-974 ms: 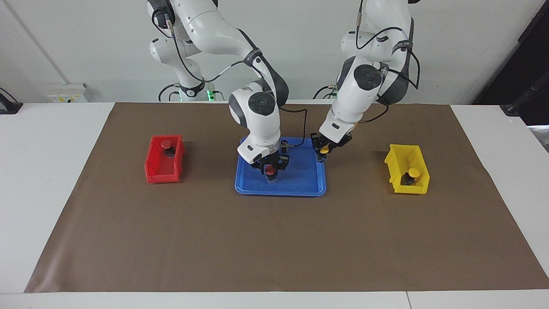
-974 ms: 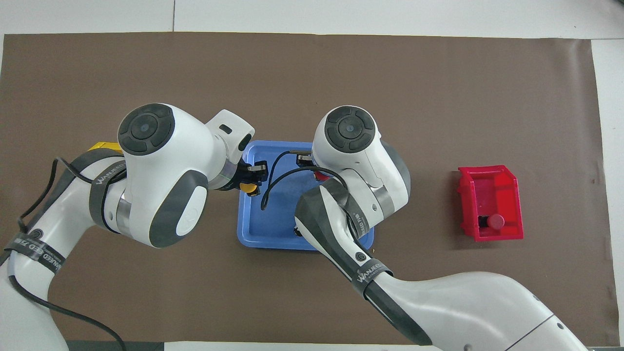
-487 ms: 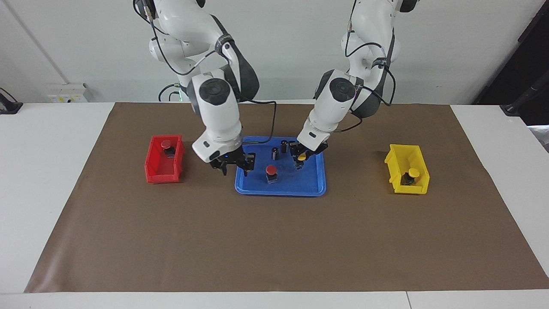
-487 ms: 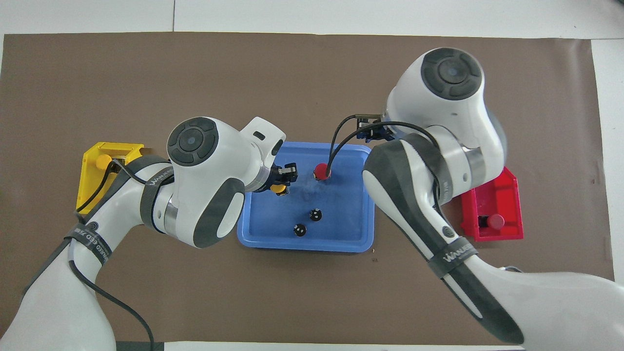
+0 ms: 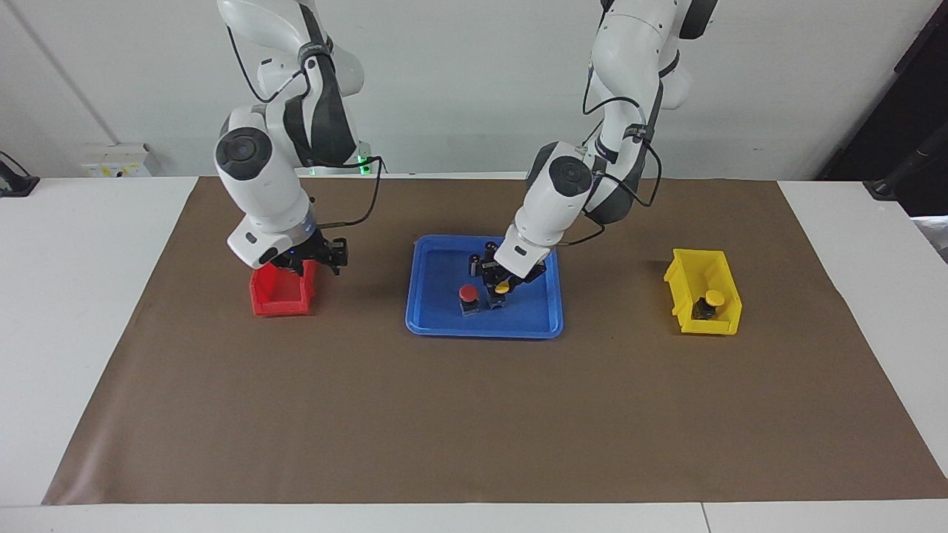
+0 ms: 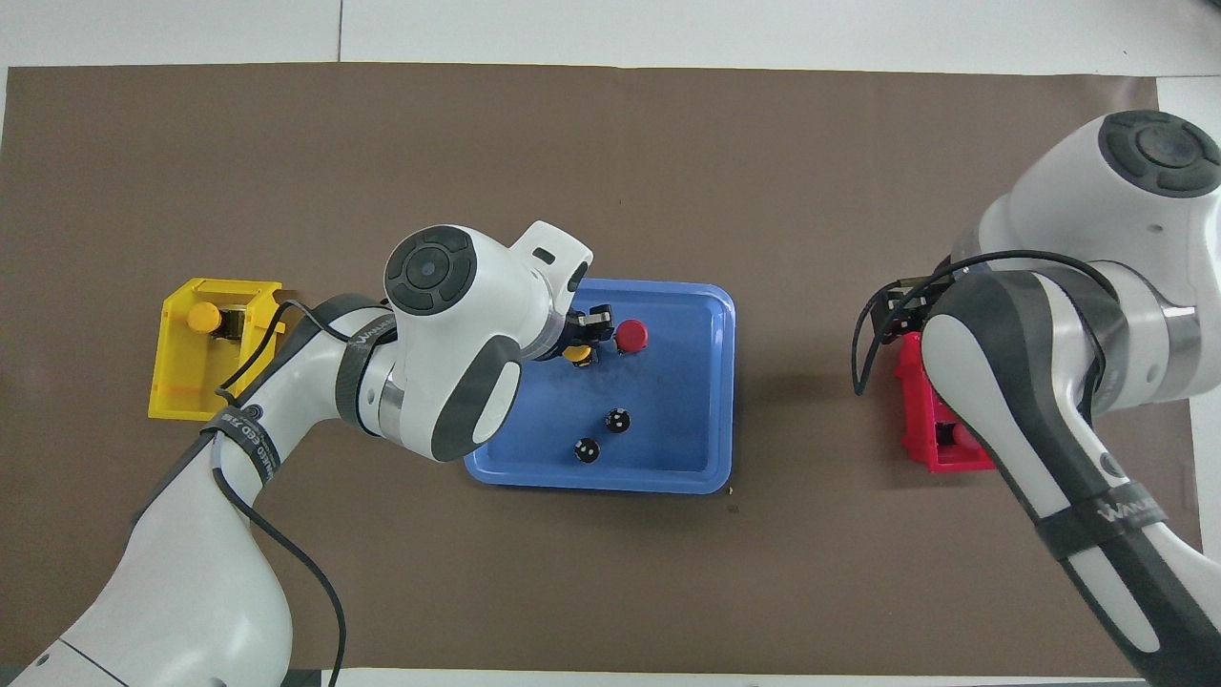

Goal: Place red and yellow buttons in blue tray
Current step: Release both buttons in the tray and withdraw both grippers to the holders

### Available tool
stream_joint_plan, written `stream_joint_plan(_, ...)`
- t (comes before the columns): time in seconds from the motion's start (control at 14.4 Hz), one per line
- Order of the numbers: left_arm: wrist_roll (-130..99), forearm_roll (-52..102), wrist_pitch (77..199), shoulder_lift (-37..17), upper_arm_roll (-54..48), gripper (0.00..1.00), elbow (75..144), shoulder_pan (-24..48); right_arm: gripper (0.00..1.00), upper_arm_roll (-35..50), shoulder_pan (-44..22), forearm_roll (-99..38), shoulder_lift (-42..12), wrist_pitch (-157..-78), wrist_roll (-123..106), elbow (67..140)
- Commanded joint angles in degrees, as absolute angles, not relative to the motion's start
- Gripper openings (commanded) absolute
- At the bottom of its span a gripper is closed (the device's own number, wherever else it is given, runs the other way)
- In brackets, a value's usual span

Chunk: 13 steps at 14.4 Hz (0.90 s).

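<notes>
Left pincer [image 5: 502, 285] clamping upright yellow button [image 5: 501, 288] in blue tray [image 5: 437, 326], right pincer [image 5: 311, 259] seemingly open.

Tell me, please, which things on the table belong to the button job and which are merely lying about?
Job:
- blue tray
- red button in tray
- yellow button in the left gripper
- yellow button in yellow bin
- red button in red bin, under the right gripper

Lying about:
- two dark cylinders in the tray

red button [image 6: 631, 335] in blue tray [image 6: 711, 382]
</notes>
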<state>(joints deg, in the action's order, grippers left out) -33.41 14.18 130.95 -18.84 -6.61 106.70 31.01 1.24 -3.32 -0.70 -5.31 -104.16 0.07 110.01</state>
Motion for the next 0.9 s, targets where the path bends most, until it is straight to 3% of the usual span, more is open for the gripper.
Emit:
stream_joint_plan(0.0, -32.6, 10.6, 130.4, -19.2, -5.9, 0.01, 105.9, 31.5, 0.7, 2.2, 2.4, -0.9, -1.9, -103.8, -7.2, 115.1)
stream_joint_plan(0.21, -32.7, 10.5, 130.4, -19.2, -5.9, 0.05, 106.1, 31.4, 0.7, 2.2, 4.7, -1.3, 0.0, -105.0, -9.1, 120.3)
stream_joint_plan(0.28, -32.7, 10.5, 131.0, -19.2, -6.0, 0.32, 106.2, 31.4, 0.7, 2.2, 4.7, -1.3, 0.6, -105.8, -9.4, 121.5)
stream_joint_plan(0.35, -33.0, 10.5, 131.0, -19.2, -6.0, 0.48, 106.2, 31.5, 0.7, 2.2, 4.7, -1.3, 1.1, -106.6, -9.9, 123.3)
stream_joint_plan(0.49, -33.2, 10.6, 131.0, -19.2, -6.0, 0.62, 106.2, 31.4, 0.7, 2.2, 4.7, -1.3, 2.4, -108.6, -11.2, 126.2)
stream_joint_plan(0.56, -33.4, 10.8, 131.0, -19.2, -6.1, 0.66, 106.2, 31.5, 0.7, 2.2, 4.7, -1.3, 2.8, -109.2, -11.5, 127.3)
stream_joint_plan(0.83, -33.5, 11.4, 129.4, -18.3, -6.1, 0.68, 105.6, 31.5, 0.7, 2.2, 6.4, -1.3, 3.3, -110.2, -15.5, 128.7)
